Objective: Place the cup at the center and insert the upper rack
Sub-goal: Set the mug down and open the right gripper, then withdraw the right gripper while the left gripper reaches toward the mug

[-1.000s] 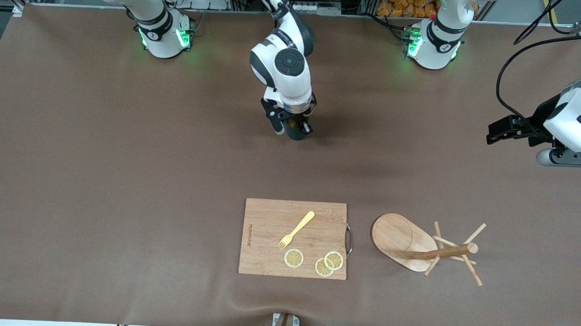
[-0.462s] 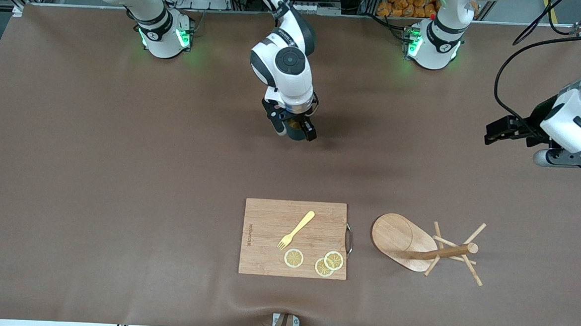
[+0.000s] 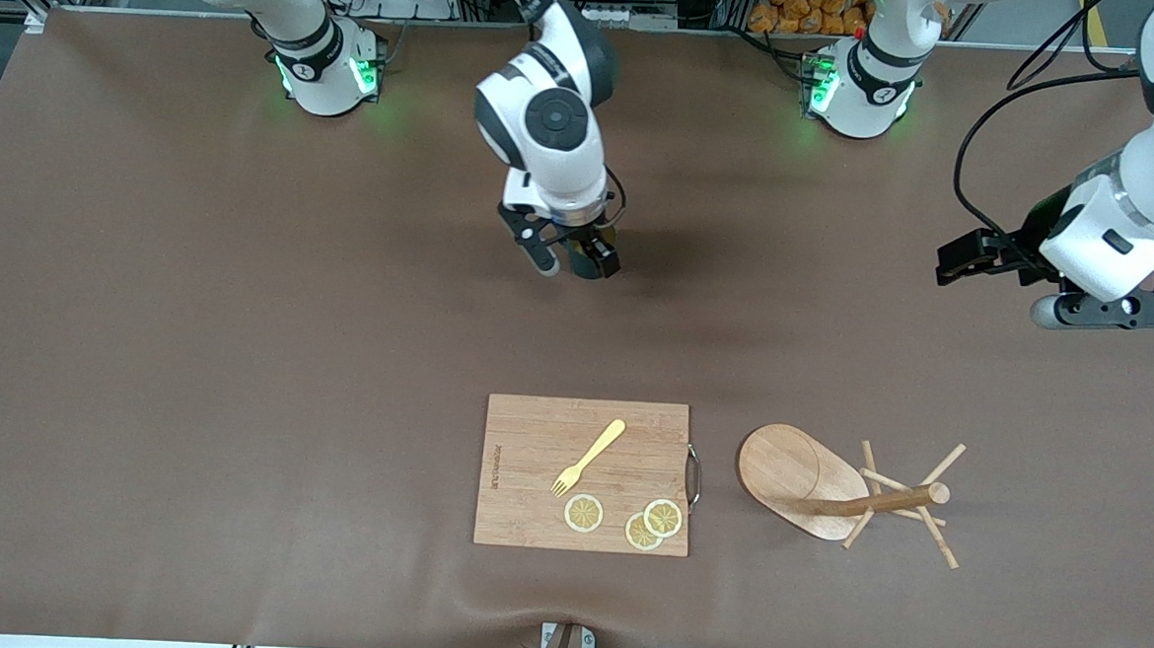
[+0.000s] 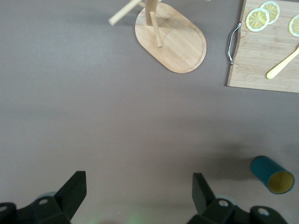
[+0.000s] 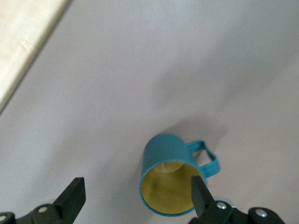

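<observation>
The teal cup (image 5: 170, 179) stands upright on the brown mat near the table's middle, its yellowish inside and side handle (image 5: 206, 158) showing in the right wrist view. My right gripper (image 3: 571, 257) hangs just over it, open, one finger (image 5: 200, 193) above the rim and holding nothing. In the front view the gripper hides most of the cup. The wooden upper rack (image 3: 830, 485) stands upright on its base nearer the front camera, toward the left arm's end. My left gripper (image 3: 964, 258) is open and empty in the air above the mat; its wrist view shows the rack (image 4: 172, 43) and the cup (image 4: 272, 174).
A wooden cutting board (image 3: 532, 430) with a metal handle lies beside the rack's base, nearer the front camera than the cup. On it are a yellow fork (image 3: 588, 457) and three lemon slices (image 3: 584, 513). Brown mat (image 3: 240, 346) covers the table.
My right gripper has opened and let go of the cup, then lifted slightly. The left arm has drifted toward the table's middle.
</observation>
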You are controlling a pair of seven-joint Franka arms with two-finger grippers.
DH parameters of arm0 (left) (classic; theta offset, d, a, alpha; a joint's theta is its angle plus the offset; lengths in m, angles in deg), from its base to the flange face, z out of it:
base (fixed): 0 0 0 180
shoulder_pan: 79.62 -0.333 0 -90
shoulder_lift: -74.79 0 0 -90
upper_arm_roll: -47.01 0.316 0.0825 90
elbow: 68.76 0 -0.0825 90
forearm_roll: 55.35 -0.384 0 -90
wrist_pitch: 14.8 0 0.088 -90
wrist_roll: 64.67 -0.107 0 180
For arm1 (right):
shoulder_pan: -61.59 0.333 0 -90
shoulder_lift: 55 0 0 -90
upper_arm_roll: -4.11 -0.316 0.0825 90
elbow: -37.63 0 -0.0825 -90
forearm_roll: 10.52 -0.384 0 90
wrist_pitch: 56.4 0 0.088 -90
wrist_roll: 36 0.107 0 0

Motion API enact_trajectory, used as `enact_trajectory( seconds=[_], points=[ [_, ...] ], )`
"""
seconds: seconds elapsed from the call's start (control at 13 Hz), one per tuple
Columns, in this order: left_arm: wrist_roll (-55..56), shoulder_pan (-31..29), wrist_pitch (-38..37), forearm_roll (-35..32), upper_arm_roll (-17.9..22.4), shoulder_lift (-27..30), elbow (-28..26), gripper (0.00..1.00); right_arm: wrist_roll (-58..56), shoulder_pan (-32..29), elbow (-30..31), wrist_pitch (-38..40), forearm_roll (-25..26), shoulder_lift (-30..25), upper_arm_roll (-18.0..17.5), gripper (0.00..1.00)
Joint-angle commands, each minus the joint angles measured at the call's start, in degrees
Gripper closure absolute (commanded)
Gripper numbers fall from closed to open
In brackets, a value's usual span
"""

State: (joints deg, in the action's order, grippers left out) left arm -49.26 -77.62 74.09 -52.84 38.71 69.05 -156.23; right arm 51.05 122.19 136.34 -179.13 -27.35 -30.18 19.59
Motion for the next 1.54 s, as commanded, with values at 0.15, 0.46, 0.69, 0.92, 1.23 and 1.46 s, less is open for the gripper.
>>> enact_trajectory(
  seconds=[0.15, 0.46, 0.69, 0.92, 1.23, 1.46],
  points=[
    [12.1, 5.0, 1.7, 1.1, 0.1, -0.9, 1.2, 0.00, -19.5, -10.7, 1.9, 12.1, 0.1, -13.0, -0.6, 0.00],
    [24.1, 10.0, 2.1, 1.0, 0.1, -3.5, 4.4, 0.00, -38.8, -20.6, 2.0, 19.6, 0.7, -21.6, -0.5, 0.00],
    [32.7, 13.1, 2.3, 0.9, 0.2, -5.8, 6.8, 0.00, -52.4, -26.8, 2.0, 23.5, 7.1, -27.3, -0.5, 0.00],
    [40.9, 17.6, 5.5, 0.6, 0.3, -7.9, 8.0, 0.00, -68.4, -35.2, 1.9, 27.4, 8.6, -31.6, -0.5, 0.00],
    [53.5, 24.7, 8.3, -2.2, 0.5, -11.5, 9.8, 0.00, -80.5, -40.8, 1.9, 30.8, 16.3, -35.1, -0.5, 0.00],
    [63.0, 31.6, 8.4, -6.3, 1.0, -16.2, 13.3, 0.00, -80.9, -41.4, 1.7, 34.1, 17.7, -38.1, -0.5, 0.00]
  ],
)
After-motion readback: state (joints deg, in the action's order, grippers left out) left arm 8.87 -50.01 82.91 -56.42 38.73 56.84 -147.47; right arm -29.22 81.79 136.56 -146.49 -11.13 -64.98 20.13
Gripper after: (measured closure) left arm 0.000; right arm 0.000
